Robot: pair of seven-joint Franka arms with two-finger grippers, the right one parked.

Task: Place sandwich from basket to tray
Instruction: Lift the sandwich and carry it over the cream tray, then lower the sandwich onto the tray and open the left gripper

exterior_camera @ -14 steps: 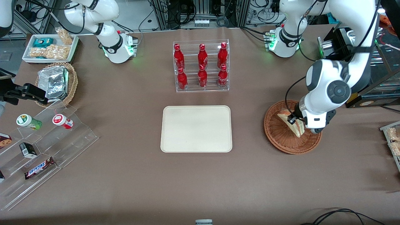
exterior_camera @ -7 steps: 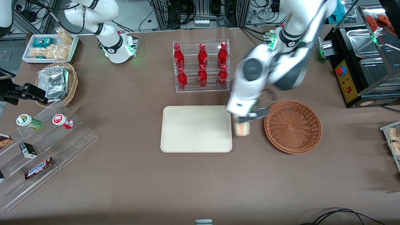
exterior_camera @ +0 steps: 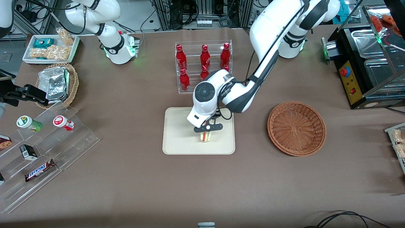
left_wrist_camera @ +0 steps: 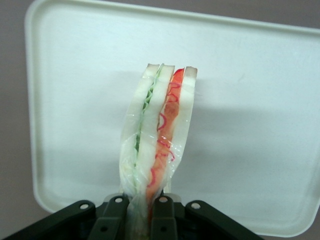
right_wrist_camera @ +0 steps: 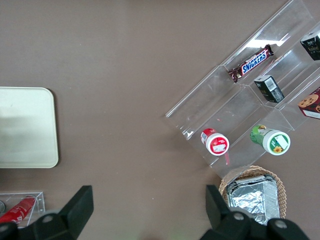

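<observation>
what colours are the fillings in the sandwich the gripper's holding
Green and orange-red between white bread on the sandwich, clearest in the left wrist view.

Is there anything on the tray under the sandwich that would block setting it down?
Nothing visible. The hand is shut on the sandwich directly above the tray, and the tray surface below it is bare in the wrist view.

The front camera is looking down from high over the whole counter point(exterior_camera: 126, 190). The left wrist camera is sitting close above the tray point(left_wrist_camera: 280, 125), facing down past the pincer point(left_wrist_camera: 137, 220). The right wrist camera is looking straight down, catching one end of the tray point(right_wrist_camera: 25, 150) too.
</observation>
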